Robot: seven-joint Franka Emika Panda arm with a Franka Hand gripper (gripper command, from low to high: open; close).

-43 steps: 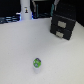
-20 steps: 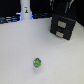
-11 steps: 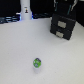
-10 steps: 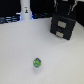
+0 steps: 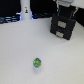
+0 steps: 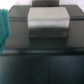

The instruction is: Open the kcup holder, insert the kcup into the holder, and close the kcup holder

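The kcup holder [image 5: 63,25] is a black boxy unit with pale rectangular marks on its front, standing on the white table toward the exterior view's right, and it looks shut. The kcup [image 5: 36,63], a tiny green pod with a whitish rim, sits alone on the table well in front of it. My gripper [image 5: 66,6] hangs just above and behind the holder's top edge, too blurred to show its fingers. In the wrist view the holder's black surface [image 6: 45,60] fills the picture, with a grey rectangle [image 6: 48,22] on it. A teal finger shows at the left edge there.
A white bottle-shaped object [image 5: 26,8] stands at the back, toward the exterior view's left. Dark equipment [image 5: 10,19] lines the table's far edge. My teal finger [image 6: 4,25] sits at the rim of the wrist view.
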